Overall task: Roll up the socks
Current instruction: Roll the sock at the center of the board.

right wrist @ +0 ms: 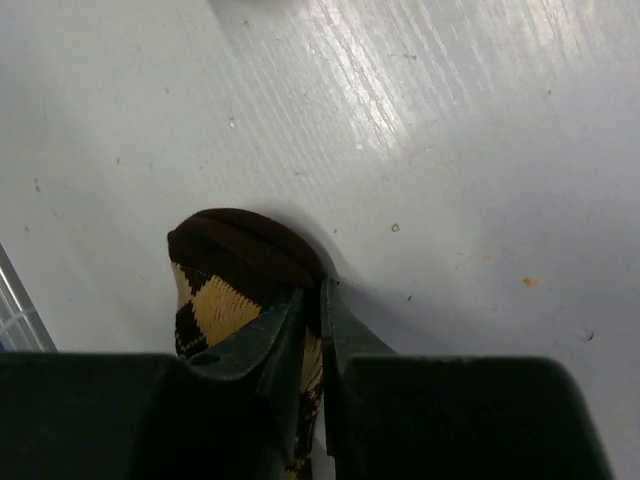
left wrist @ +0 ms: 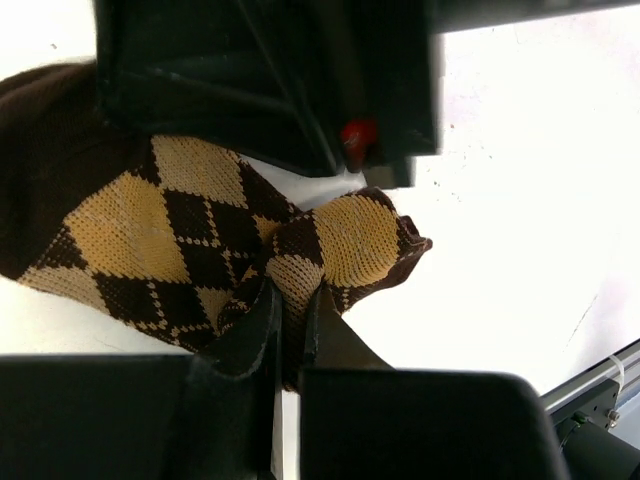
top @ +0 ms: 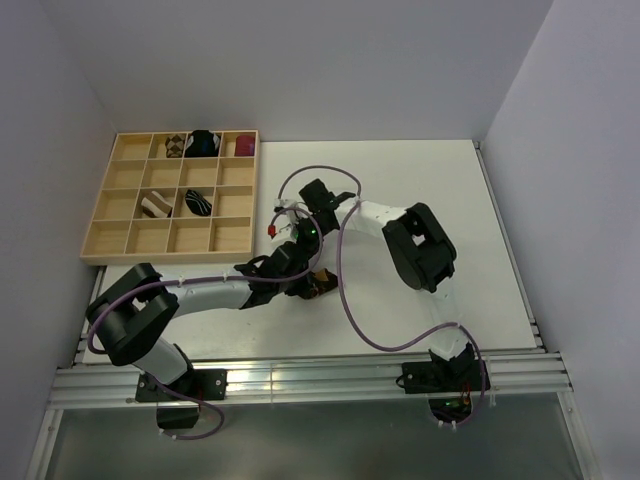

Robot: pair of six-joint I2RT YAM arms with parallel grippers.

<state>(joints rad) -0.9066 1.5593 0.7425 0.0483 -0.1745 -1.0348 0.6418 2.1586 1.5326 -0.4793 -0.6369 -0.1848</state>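
Working on the argyle sock (left wrist: pixel 190 240): out on the white surface (top: pixel 480 220), near its middle, between the two arms and well apart from the wooden tray (top: pixel 165 257) at the far left. Partly bunched, not yet a bundle. In the left wrist view, a broad diamond-patterned stretch lying loose, with one dark-edged end folded into a narrow nub. In the right wrist view, a rounded dark hump.

Held from both sides. Left claw (left wrist: pixel 290 300) closed right down on a fold of the knit at the sock's near edge. Right claw (right wrist: pixel 312 292) narrowed to a slit with tan-and-brown fabric in the gap, seemingly pinching it; hard to say how firmly.

Further out, in the tray: brown-and-cream striped sock (top: pixel 155 205) and black sock with thin white stripes (top: pixel 198 203), each balled up in its own compartment, neighbours in the third row from the back. Along the back row, one per compartment: a brownish patterned bundle (top: pixel 175 146), a black-and-blue bundle (top: pixel 204 143) and a maroon bundle (top: pixel 245 146). Remaining compartments bare wood.

Judging by that layout, about five of the six finished and stowed, the last one caught mid-roll. Probably left to do: draw the loose stretch up into a tight roll, tuck the end over so it holds, then carry the bundle across to a free compartment.
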